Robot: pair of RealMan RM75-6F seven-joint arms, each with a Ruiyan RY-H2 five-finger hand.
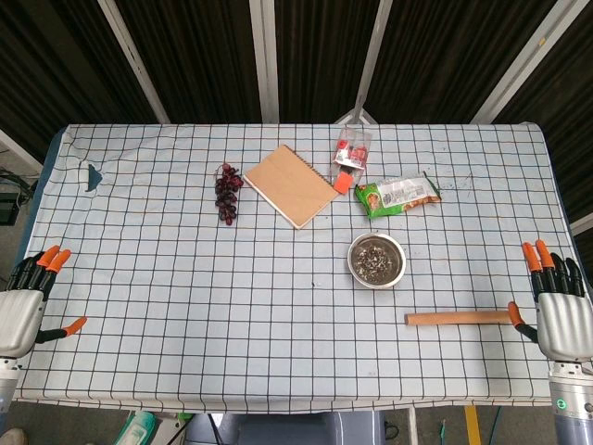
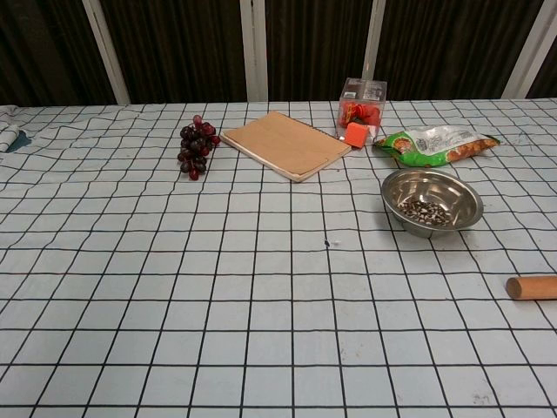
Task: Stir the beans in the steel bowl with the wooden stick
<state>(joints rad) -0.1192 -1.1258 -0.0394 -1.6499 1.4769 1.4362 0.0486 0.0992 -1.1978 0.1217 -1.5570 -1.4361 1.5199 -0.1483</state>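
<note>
A steel bowl (image 1: pixel 376 260) (image 2: pixel 432 201) holding dark beans (image 2: pixel 426 212) sits right of the table's middle. The wooden stick (image 1: pixel 459 318) (image 2: pixel 533 287) lies flat on the cloth, in front of the bowl and to its right. My right hand (image 1: pixel 559 304) is held above the table's right edge, fingers spread and empty, its thumb overlapping the stick's right end in the head view; whether it touches is unclear. My left hand (image 1: pixel 26 301) is held above the left edge, fingers apart, holding nothing. Neither hand shows in the chest view.
Behind the bowl lie a green snack bag (image 1: pixel 397 196) (image 2: pixel 435 144), a clear box of red items (image 1: pixel 353 151) (image 2: pixel 360 109), a brown notebook (image 1: pixel 293 184) (image 2: pixel 285 144) and a bunch of dark grapes (image 1: pixel 227 193) (image 2: pixel 197 147). A checked cloth (image 1: pixel 185 306) covers the table.
</note>
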